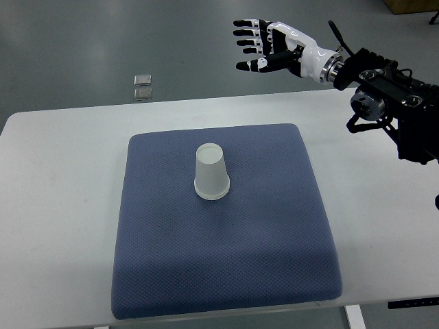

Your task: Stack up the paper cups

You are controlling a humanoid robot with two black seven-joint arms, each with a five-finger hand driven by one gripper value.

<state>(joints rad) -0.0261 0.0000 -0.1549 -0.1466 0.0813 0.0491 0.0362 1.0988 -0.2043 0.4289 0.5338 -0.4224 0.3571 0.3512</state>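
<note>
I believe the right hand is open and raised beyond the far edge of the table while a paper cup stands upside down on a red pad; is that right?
Not quite: the pad is blue, not red, as the top view shows. The rest holds: the right hand is open and raised beyond the table's far edge, and the paper cup stands upside down on the pad.

Cup (210,172) on pad (274,233), pad on table (62,226).
We find the cup upside down near the pad's middle; our right hand (264,46) hangs beyond the table's far edge, well apart, right of the cup.

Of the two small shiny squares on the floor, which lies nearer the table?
The lower square, just past the table's far edge; the other square sits directly beyond it.
</note>
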